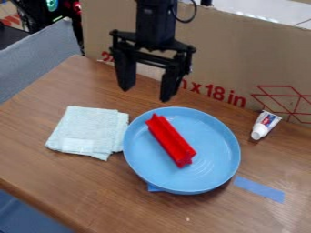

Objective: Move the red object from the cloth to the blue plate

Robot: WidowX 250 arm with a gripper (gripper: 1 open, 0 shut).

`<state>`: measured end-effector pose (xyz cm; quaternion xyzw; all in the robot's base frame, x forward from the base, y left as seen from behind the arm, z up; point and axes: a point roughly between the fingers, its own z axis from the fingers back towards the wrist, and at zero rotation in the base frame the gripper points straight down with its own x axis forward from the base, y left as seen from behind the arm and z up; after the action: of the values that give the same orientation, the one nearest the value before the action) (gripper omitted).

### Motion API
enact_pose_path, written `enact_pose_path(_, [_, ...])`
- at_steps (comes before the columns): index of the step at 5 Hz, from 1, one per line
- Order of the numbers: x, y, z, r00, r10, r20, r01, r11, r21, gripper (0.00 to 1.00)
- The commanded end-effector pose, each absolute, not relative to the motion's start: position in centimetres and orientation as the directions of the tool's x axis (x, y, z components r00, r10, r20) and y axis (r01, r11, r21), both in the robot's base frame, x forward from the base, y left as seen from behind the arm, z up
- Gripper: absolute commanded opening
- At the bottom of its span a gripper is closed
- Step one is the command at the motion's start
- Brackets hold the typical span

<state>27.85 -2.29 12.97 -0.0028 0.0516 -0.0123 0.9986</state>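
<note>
The red object [172,139] is a bright red long block lying diagonally inside the blue plate [214,167], left of the plate's middle. To the left of the plate lies the pale mint cloth [85,131], flat on the wooden table with nothing on it. My gripper [147,90] hangs above the table behind the plate, its dark fingers [125,76] spread wide apart and open, holding nothing. It is well clear of both the block and the cloth.
A small white tube [263,125] with red print lies right of the plate. A strip of blue tape [259,191] sticks out from under the plate's front right. A cardboard box [249,55] stands along the back; a grey chair [31,62] is at left.
</note>
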Motion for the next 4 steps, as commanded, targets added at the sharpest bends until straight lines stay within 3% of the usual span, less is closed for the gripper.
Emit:
enact_pose_path(1, [28.6,-4.5,12.2,0.997,-0.038,-0.063,0.036,0.999,-0.021,1.0])
enact_pose_path(2, [28.5,-5.0,12.9,0.999,-0.029,-0.03,0.029,1.0,0.004,1.0])
enact_pose_path(4, [28.2,-6.8,9.6,0.999,-0.024,-0.033,0.024,1.0,0.005,1.0])
